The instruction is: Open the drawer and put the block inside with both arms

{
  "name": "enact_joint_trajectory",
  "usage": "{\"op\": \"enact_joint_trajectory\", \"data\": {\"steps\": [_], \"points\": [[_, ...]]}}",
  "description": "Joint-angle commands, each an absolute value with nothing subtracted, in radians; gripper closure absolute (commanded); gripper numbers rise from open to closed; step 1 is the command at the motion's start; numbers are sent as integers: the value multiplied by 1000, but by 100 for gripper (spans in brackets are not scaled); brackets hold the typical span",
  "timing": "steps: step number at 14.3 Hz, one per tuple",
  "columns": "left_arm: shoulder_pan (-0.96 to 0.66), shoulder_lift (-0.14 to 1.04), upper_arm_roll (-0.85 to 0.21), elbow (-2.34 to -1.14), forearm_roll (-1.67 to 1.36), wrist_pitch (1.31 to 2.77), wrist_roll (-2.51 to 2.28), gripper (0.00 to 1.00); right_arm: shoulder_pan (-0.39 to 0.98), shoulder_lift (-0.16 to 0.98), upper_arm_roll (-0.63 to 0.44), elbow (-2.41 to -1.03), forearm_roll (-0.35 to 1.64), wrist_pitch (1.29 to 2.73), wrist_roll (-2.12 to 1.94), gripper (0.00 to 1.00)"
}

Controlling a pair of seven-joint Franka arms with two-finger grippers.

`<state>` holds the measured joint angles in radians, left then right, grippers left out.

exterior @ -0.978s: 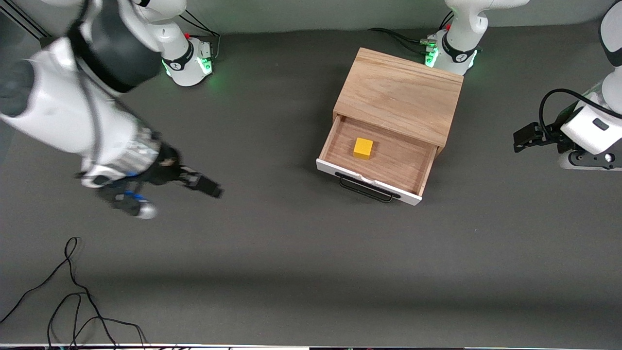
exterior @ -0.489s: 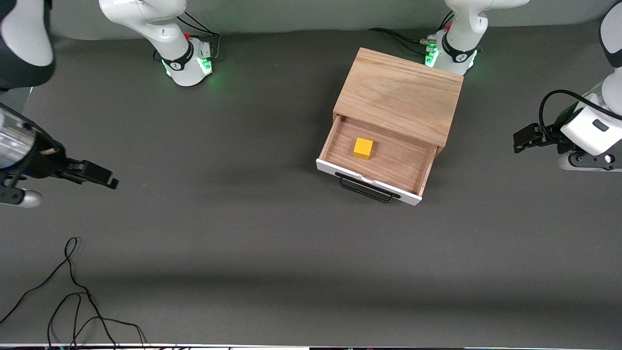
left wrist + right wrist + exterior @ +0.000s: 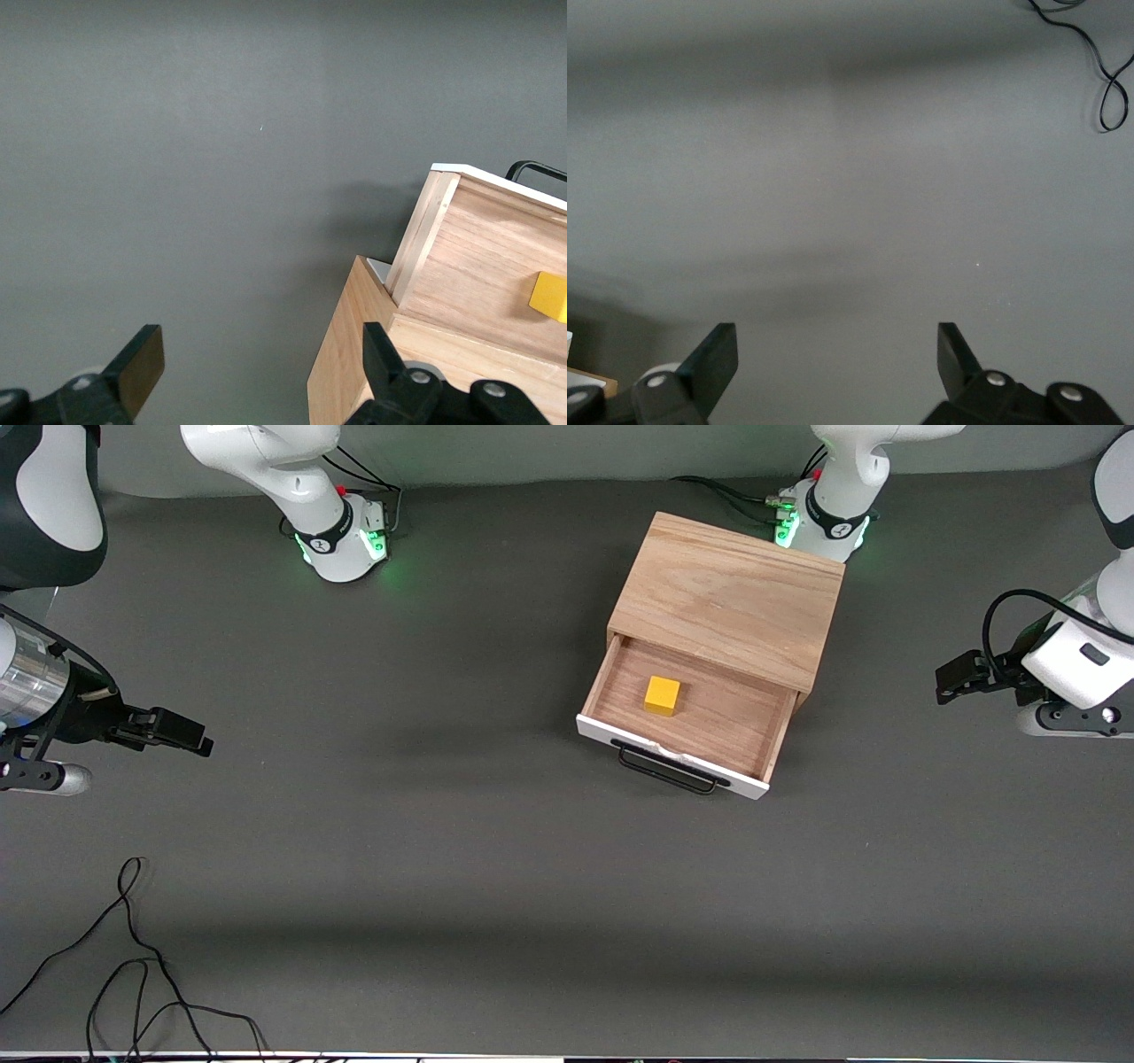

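The drawer (image 3: 713, 726) stands pulled out of its light oak box (image 3: 726, 598), its white front and black bar handle (image 3: 666, 771) turned toward the front camera. On the drawer's wooden floor lies the yellow block (image 3: 662, 694), free of any gripper. My right gripper (image 3: 197, 742) hangs open and empty over bare table at the right arm's end, well away from the drawer. My left gripper (image 3: 944, 682) waits open and empty beside the box at the left arm's end. The left wrist view shows the left gripper (image 3: 261, 354), the drawer (image 3: 478, 257) and the block (image 3: 551, 297). Only grey table lies under the right gripper (image 3: 835, 354).
A loose black cable (image 3: 133, 957) lies on the table near the front camera at the right arm's end; the right wrist view shows this cable (image 3: 1099, 53) too. The arm bases (image 3: 341, 540) (image 3: 819, 522) stand along the table's back edge, one right by the box.
My right arm has swung away from the middle of the table toward its own end, gripper open throughout; in the last half second it barely moved. Left arm, drawer and block are unchanged.
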<state>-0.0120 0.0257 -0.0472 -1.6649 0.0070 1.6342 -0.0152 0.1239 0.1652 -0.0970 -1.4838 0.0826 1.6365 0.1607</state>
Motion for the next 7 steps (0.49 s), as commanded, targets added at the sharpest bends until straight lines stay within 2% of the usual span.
{"op": "enact_joint_trajectory", "data": {"steps": [1,7], "points": [[-18,37,-41,-1638,20,1625,2,0,127,164,-103,-1491,69,1634,86,0],[-20,38,-41,-1637,20,1626,2,0,130,164,-104,-1491,38,1631,83,0]]}}
